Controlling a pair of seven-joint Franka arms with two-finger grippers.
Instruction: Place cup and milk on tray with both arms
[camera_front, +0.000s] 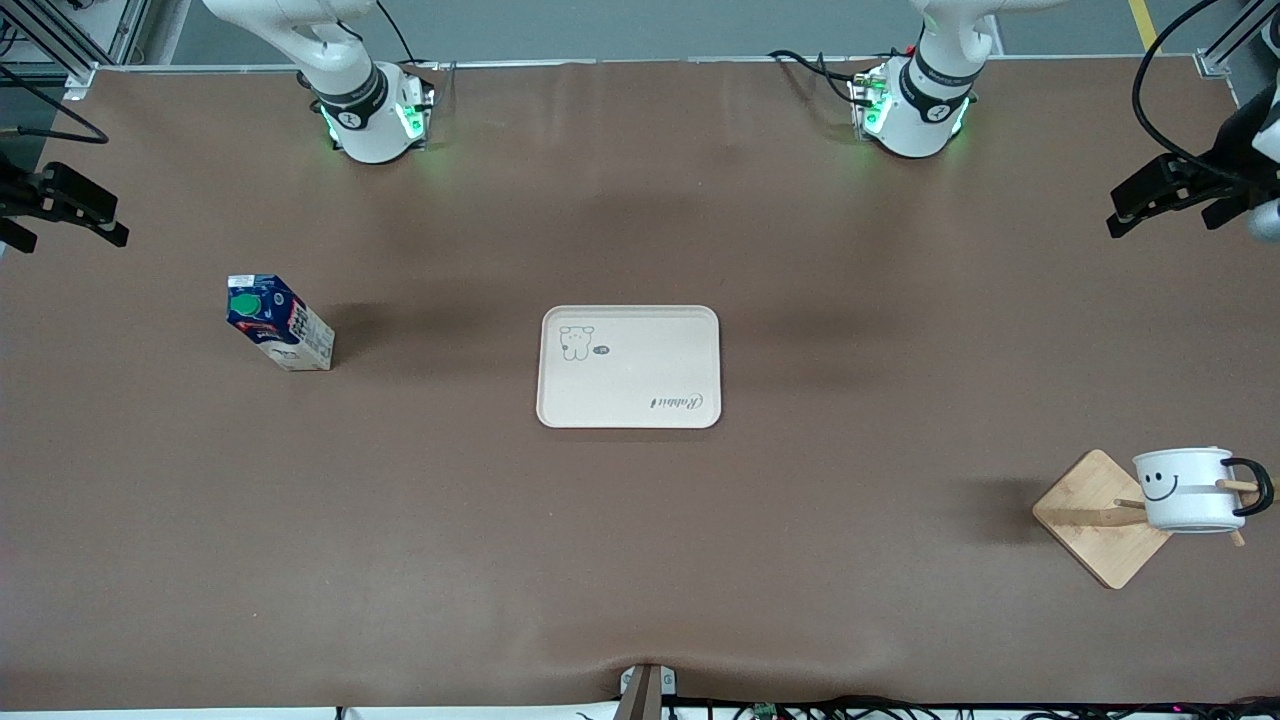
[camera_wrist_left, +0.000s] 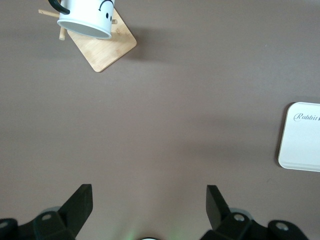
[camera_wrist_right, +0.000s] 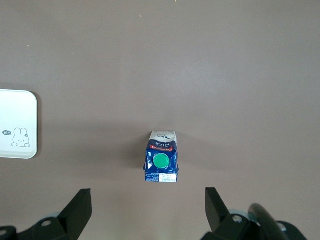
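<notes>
Nearest the front camera stood the wooden stand (camera_front: 1100, 518) at the left arm's end of the surface (camera_front: 640, 560), with the cup (camera_front: 1186, 488) hung tilted on one of its pegs. You had the left claw (camera_wrist_left: 149, 202) up in the air, jaws spread wide and empty, with bare surface under it and the cup well ahead in its wrist view. The right claw (camera_wrist_right: 148, 205) was likewise wide and empty, hanging over the milk (camera_wrist_right: 161, 163). That carton stood upright toward the right arm's end, well apart from the tray (camera_front: 629, 367), which lay empty in the middle.

Treat the cup as stiff, probably glazed and slippery; you would likely do best pinching its wall at the rim and lifting it off the peg, not the thin handle (camera_front: 1256, 486). The milk looked light, its card walls soft; squeeze the flat sides below the gable, gently.
</notes>
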